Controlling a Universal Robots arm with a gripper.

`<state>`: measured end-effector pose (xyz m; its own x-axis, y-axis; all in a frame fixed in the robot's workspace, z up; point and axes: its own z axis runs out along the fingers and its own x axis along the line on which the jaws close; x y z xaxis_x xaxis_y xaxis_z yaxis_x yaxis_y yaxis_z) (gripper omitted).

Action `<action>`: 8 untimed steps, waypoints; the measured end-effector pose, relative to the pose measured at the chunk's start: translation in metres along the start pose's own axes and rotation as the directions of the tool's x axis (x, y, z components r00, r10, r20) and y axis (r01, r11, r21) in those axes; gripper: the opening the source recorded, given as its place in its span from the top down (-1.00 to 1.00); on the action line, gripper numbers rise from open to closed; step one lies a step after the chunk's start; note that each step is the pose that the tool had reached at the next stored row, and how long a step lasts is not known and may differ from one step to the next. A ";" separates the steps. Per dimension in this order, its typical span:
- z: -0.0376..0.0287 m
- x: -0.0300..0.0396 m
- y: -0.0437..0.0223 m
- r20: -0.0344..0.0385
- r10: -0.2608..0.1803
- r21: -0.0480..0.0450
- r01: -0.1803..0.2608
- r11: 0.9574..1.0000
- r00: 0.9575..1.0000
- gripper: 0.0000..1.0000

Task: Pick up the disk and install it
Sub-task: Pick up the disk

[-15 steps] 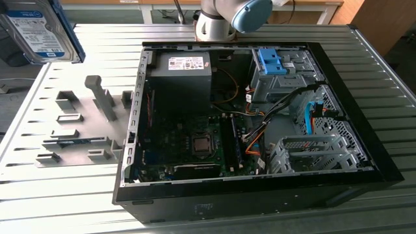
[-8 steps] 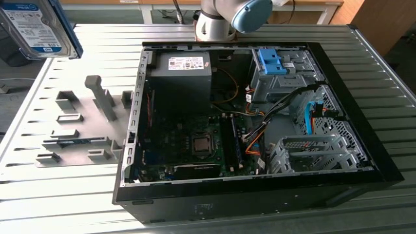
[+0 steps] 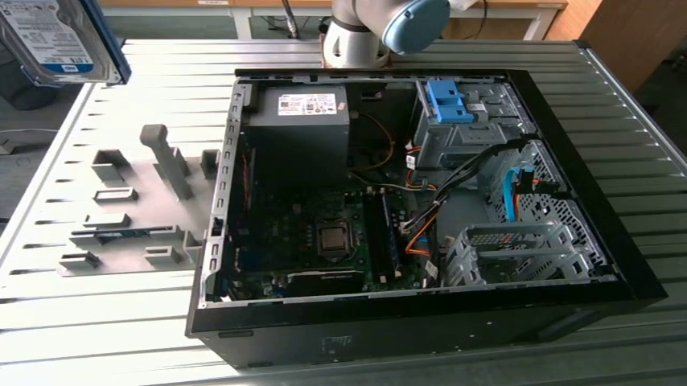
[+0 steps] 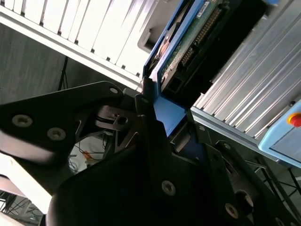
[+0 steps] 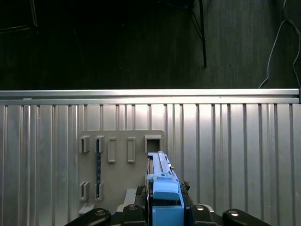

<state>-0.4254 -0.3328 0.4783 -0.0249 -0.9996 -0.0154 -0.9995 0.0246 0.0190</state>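
1. Exterior view showed the disk (image 3: pixel 59 40) up in the air at its upper left, clear of the slatted table (image 3: pixel 96 338) and well apart from the open computer case (image 3: pixel 633 277).
2. The gripper (image 5: pixel 163 195) was clenched on the disk by its blue frame. In the first wrist view the disk stood edge-on between the black fingers, above the grey holder plate (image 5: pixel 120 162) with its row of slots.
3. As I judged it, the pick-up was done, because the disk was off the plate and in the grip. The installing was all left to do, as no part of the disk was inside the case.
4. Inside the case sat an empty metal cage (image 3: pixel 516 249) toward the exterior view's right. A smaller blue bracket (image 3: pixel 449 100) sat on another bay at the far side, and a black box (image 3: pixel 301 133) with a white sticker lay beside it.
5. A bundle of cables (image 3: pixel 424 233) ran between the board and the cage, and a blue cable (image 3: pixel 513 189) lay just beside it. I thought those, and the case walls, might crowd the way in. I could not tell which bay was meant.
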 end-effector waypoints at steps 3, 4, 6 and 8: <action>-0.0065 -0.0001 0.0001 0.000 0.000 0.000 0.000 1.000 1.000 0.26; -0.0085 -0.0001 0.0001 0.000 0.000 0.000 0.000 1.000 1.000 0.26; -0.0125 -0.0002 0.0002 0.000 0.000 0.000 0.000 1.000 1.000 0.26; -0.0157 -0.0003 0.0002 0.000 0.000 0.000 0.000 1.000 1.000 0.26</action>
<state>-0.4253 -0.3327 0.4940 -0.0247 -0.9996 -0.0154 -0.9995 0.0244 0.0190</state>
